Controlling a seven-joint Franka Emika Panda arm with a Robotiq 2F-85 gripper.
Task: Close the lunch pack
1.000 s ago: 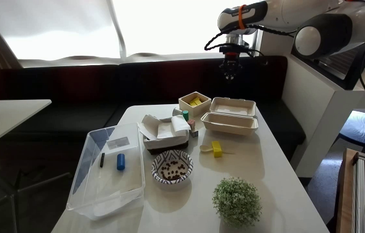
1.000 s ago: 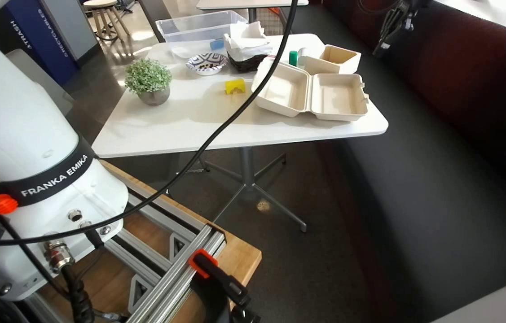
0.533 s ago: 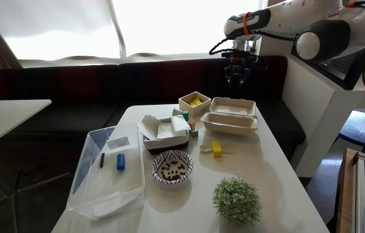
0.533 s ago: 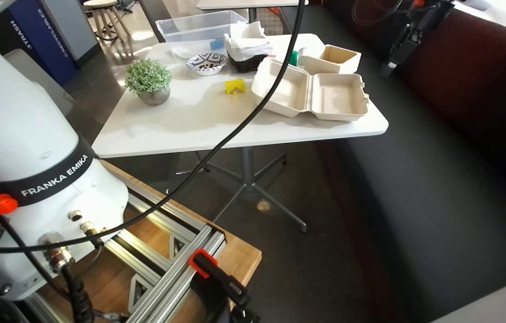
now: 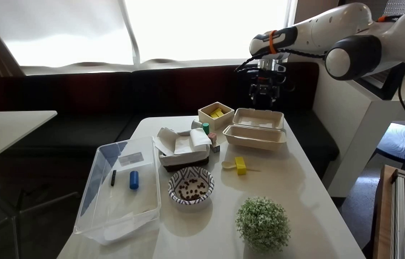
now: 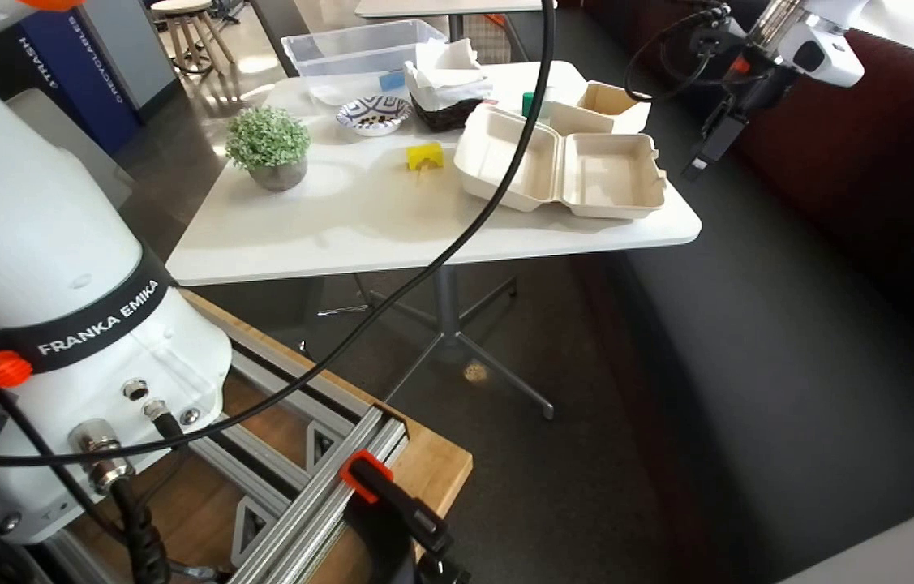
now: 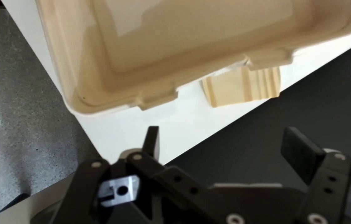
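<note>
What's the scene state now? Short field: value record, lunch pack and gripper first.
target: lunch pack, open, its two halves side by side
effector: gripper, open, nothing between its jaws
position: past the outer edge of the tabbed half, no contact seen
near pack: square tub with yellow pieces; yellow block over a spoon
other items: clear bin, patterned bowl with brown pieces, potted plant
status: lunch pack not yet closed

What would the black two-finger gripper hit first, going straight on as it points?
Probably the flat white tabletop, whose edge the gripper straddles in the wrist view; depth is unclear, so the cream-white rectangular clamshell box might come first.
</note>
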